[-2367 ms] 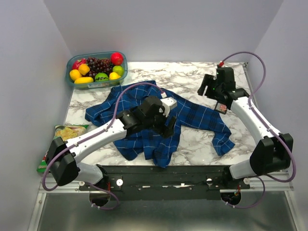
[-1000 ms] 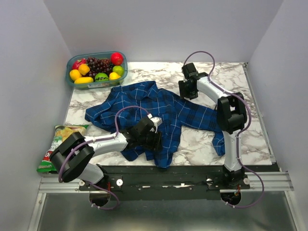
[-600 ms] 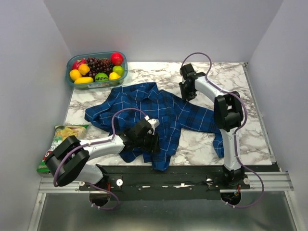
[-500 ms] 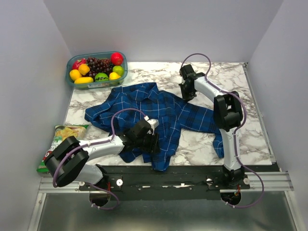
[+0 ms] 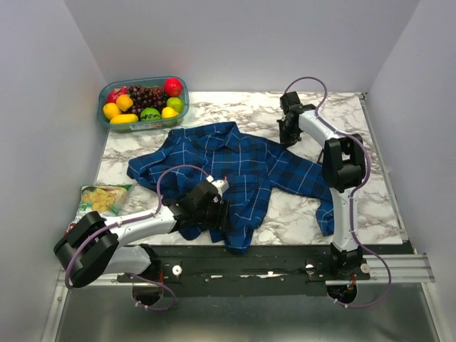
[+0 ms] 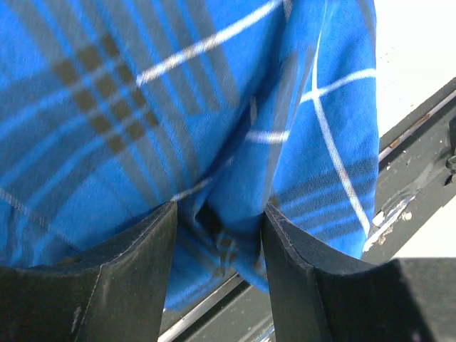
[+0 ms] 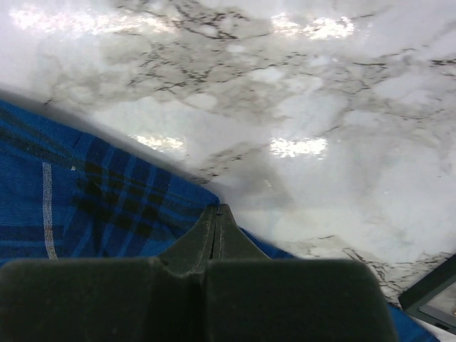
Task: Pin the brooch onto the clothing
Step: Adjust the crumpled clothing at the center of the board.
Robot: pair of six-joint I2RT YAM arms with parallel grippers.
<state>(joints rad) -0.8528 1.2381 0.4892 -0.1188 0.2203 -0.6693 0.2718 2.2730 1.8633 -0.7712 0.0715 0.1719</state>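
The clothing (image 5: 242,160), a blue plaid shirt, lies rumpled across the marble table. My right gripper (image 5: 287,135) sits at the shirt's far right edge; in the right wrist view (image 7: 217,208) its jaws are pressed together on the hem of the cloth (image 7: 85,199). My left gripper (image 5: 217,214) is low at the shirt's near hem. In the left wrist view (image 6: 217,210) its fingers stand apart, straddling a loose fold of the plaid (image 6: 142,107). The brooch is mostly out of view.
A clear tub of fruit (image 5: 142,103) stands at the far left corner. A snack bag (image 5: 96,199) lies at the left edge. A dark square case corner (image 7: 434,303) shows by the right gripper. The black rail (image 5: 271,260) runs along the near edge.
The right gripper has shut at the shirt's edge and moved right, dragging the cloth slightly that way. The left arm has drawn back toward the near edge, jaws partly closed.
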